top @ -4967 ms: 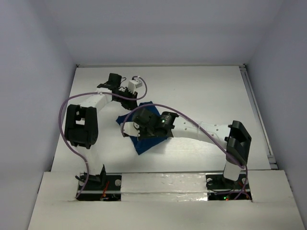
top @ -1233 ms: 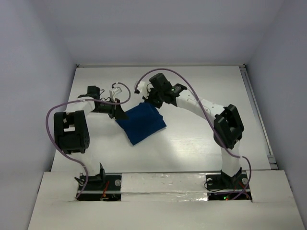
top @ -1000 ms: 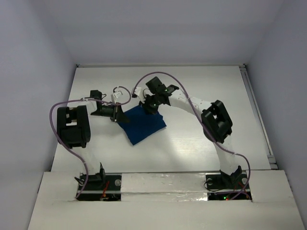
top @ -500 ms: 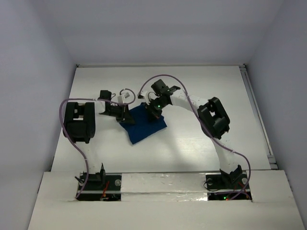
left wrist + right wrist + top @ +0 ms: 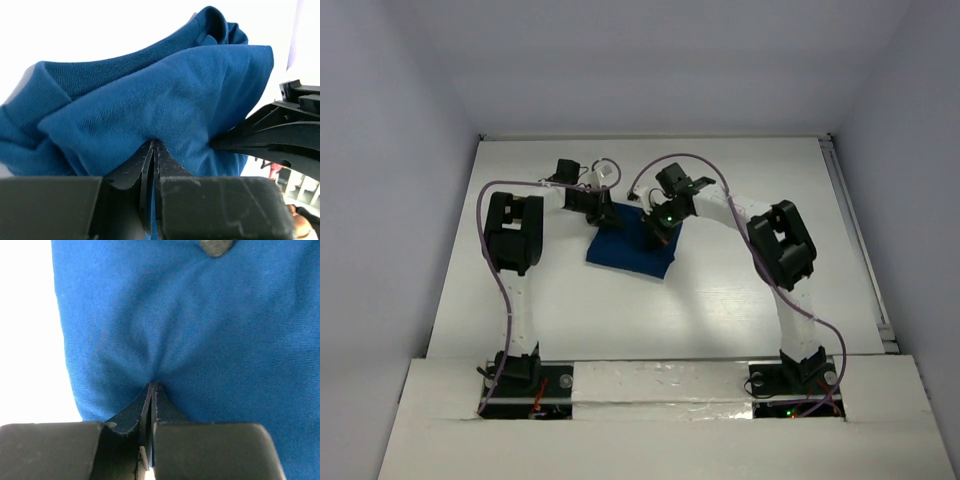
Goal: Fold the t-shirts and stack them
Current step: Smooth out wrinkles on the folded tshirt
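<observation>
Both of my grippers are clamped on cloth. My left gripper (image 5: 152,145) has its jaws pressed together on a pinch of the t-shirt (image 5: 165,100), and my right gripper (image 5: 153,384) is closed the same way on another pinch, with the fabric puckering into each nip.

Seen from above, the t-shirt lies folded in a compact, roughly four-sided bundle on the white table (image 5: 740,300), about midway across it and between my two wrists. Its longer axis runs roughly left to right, the right end tilted a little nearer my bases. My left gripper holds near its far-left corner and my right gripper further along the far side.

My wrists cover that far edge from above, so I cannot trace its outline or tell which way the neck points. In my right wrist view the cloth is cut off at the frame, and a small dark round thing (image 5: 215,246) at the top edge is beyond my making out.

The fabric is a soft, matte blue knit lying in loose layers, with a ribbed band (image 5: 45,95) showing at the left.
</observation>
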You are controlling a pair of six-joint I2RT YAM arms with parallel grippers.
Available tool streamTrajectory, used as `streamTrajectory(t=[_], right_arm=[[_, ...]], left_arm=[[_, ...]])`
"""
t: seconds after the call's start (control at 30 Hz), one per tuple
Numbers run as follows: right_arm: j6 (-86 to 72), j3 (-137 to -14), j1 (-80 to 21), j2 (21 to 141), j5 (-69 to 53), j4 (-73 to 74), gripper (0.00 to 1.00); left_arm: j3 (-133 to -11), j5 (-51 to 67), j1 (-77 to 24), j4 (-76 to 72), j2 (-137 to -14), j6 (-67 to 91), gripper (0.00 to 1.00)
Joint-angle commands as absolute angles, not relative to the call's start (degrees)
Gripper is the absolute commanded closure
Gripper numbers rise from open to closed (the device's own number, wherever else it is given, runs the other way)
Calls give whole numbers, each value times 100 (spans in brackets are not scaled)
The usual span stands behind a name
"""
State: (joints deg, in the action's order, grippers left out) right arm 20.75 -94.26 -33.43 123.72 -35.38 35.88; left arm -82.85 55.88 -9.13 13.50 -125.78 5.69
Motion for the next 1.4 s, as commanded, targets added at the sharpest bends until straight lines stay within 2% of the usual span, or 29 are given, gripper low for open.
streamTrajectory(t=[0.0, 0.17, 0.4, 0.9, 1.13, 1.37], right_arm=[[2074, -9738, -3051, 12234, -3480, 3840, 100], [2030, -9580, -2909, 11901, -3455, 3691, 100], [1881, -9975, -2795, 12085, -3296, 3902, 100], [1451, -11417, -2742, 13280, -3507, 5255, 100], [1055, -11303, -2742, 13271, -3050, 5116, 100], [1063, -12022, -2742, 13605, -2839, 5211, 100]], left_arm=[[-8622, 5423, -1072, 1354, -12630, 659, 100], [-8464, 5327, -1072, 1336, -12139, 458, 100], [-7920, 5247, -1020, 1476, -11743, 185, 100], [-7172, 5379, -967, 1819, -11444, -413, 100], [-7022, 5352, -967, 2003, -11426, -650, 100], [-6882, 5475, -967, 2039, -11373, -729, 100]])
